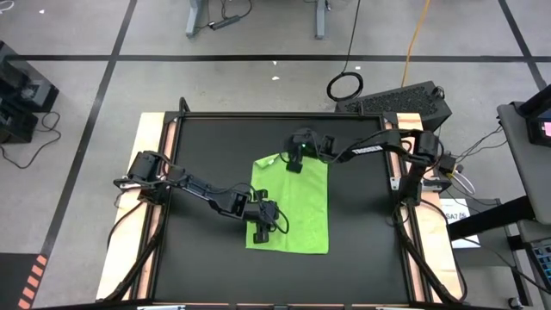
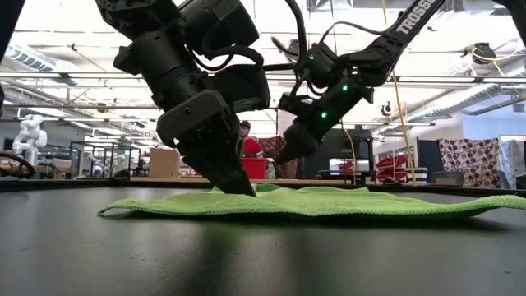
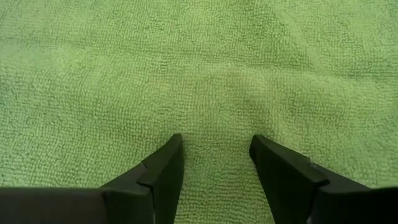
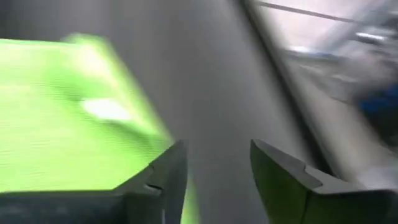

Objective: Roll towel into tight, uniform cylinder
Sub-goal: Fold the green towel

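Note:
The lime-green towel (image 1: 293, 202) lies spread flat on the black mat (image 1: 366, 224), a little rumpled in the low view (image 2: 329, 201). My left gripper (image 1: 261, 226) is open and points down over the towel's near left part. In the left wrist view the towel (image 3: 205, 68) fills the picture ahead of my left gripper (image 3: 216, 143). My right gripper (image 1: 295, 161) is open and hangs above the towel's far edge, clear of it in the low view (image 2: 288, 154). In the right wrist view my right gripper (image 4: 214, 149) has the towel (image 4: 62, 118) to one side and bare mat ahead. My left gripper comes at the towel from above, slanting down, with its fingers open. In the low view a fingertip (image 2: 245, 189) reaches the towel's top surface (image 2: 263, 197) near its near left corner. I cannot tell whether it touches or stands just above. The towel lies flat.
The mat has bare room left and right of the towel. Wooden table rims (image 1: 151, 138) run along both sides. A black keyboard-like case (image 1: 405, 99) and a cable loop (image 1: 344, 84) lie beyond the far edge. A person in red (image 2: 249, 146) shows far behind.

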`<state>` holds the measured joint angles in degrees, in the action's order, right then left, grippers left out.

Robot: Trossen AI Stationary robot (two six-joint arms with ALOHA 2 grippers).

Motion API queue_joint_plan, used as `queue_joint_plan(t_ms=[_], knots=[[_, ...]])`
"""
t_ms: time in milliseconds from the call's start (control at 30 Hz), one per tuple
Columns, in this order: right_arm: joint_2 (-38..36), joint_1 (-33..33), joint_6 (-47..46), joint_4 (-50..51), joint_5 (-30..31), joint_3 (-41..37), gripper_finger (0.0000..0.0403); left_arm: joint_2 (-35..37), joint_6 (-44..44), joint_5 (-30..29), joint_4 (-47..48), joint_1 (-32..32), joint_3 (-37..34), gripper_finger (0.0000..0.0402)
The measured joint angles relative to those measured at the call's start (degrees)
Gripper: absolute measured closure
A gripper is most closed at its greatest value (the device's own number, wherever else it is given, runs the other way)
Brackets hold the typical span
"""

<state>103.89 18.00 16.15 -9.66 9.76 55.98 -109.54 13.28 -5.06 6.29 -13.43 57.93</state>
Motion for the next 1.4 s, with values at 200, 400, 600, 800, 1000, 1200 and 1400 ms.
queue_joint_plan(t_ms=[200, 400, 600, 800, 1000, 1200, 1400], knots=[[-0.2, -2.4, -1.1, 8.7, -14.3, 0.0, 0.0227, 1.4, 0.2, 0.6, 1.0, -0.1, -0.1, 0.0204], [-1.9, -7.1, -2.0, 21.6, -20.9, -0.2, 0.0242, 4.5, -1.0, 1.0, 5.9, -0.3, -0.3, 0.0204], [-6.2, -11.5, -1.5, 32.9, -14.1, -0.2, 0.0251, 5.5, -4.2, -0.1, 20.4, -0.3, 0.2, 0.0204], [-8.0, -10.7, 0.4, 33.1, -3.4, -1.4, 0.0252, 6.1, -5.9, -7.7, 30.0, -0.3, 0.1, 0.0204], [-8.0, -6.4, 1.0, 23.1, -4.0, -7.1, 0.0252, 6.0, -13.6, -19.2, 35.7, -0.2, 0.0, 0.0204], [-8.2, -4.0, -4.8, 22.0, -10.6, -11.4, 0.0252, 5.8, -19.6, -29.2, 38.9, -0.2, -0.3, 0.0204], [-8.3, -7.0, -16.2, 23.4, -21.3, -12.9, 0.0252, 5.9, -26.7, -35.2, 38.6, -0.2, -0.3, 0.0204]])
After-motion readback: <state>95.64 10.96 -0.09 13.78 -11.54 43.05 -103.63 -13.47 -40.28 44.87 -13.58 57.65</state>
